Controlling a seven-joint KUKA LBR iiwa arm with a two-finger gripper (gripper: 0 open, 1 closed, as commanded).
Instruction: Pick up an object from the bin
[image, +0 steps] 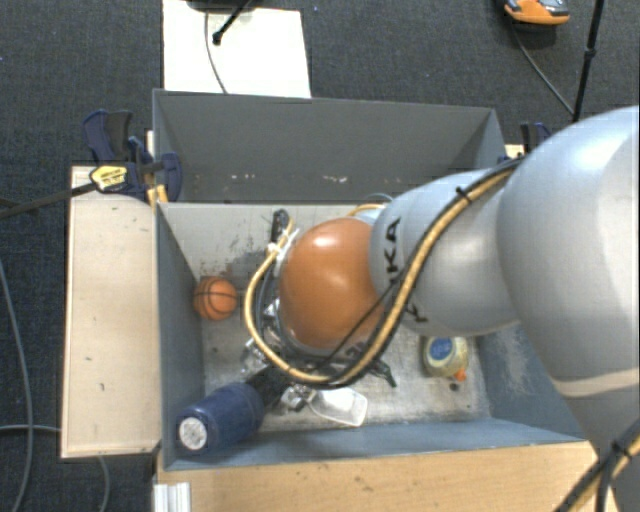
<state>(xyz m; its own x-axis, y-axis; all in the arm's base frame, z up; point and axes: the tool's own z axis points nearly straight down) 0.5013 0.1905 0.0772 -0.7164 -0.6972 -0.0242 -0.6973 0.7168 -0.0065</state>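
Gripper (280, 385), open or closed I cannot tell, sits low by the bin's (400, 440) near wall, beside a blue cylinder (222, 418) in the near-left corner.

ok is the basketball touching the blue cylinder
Apart. The camera view shows a stretch of bare bin floor between the basketball and the blue cylinder, which lies in the near left corner.

Dark grey speckled carpet floor (400, 50) on all sides, under even light. Thin black cables (591, 50) across it at top right and left. Small orange item (537, 10) at the top edge.
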